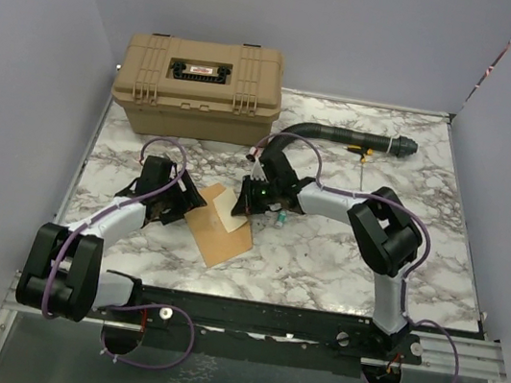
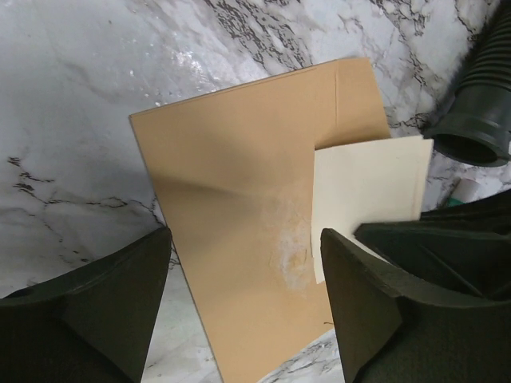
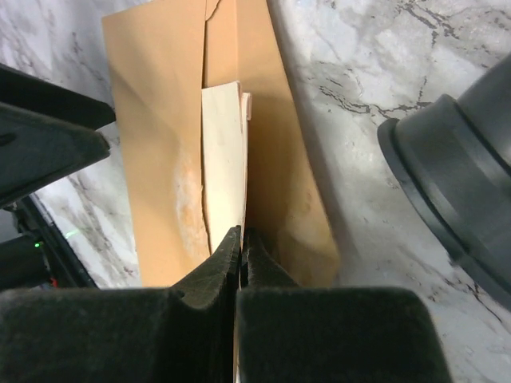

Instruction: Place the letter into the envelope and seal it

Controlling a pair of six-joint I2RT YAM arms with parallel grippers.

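Observation:
The orange-tan envelope [image 1: 221,237] [image 2: 231,199] [image 3: 152,144] lies flat on the marble table. A cream folded letter [image 1: 224,204] [image 2: 367,191] [image 3: 223,159] lies slanted over the envelope's far part. My right gripper [image 1: 246,202] [image 3: 240,235] is shut on the letter's near edge. My left gripper [image 1: 190,203] [image 2: 246,239] hovers open just above the envelope, its fingers to either side of the envelope's middle and holding nothing. In the left wrist view the right gripper's dark fingers [image 2: 447,239] sit close beside the left gripper's right finger.
A tan toolbox [image 1: 199,85] stands at the back left. A black corrugated hose [image 1: 343,132] [image 2: 479,120] [image 3: 455,183] curves along the back right, its open end near the right gripper. Grey walls enclose the table.

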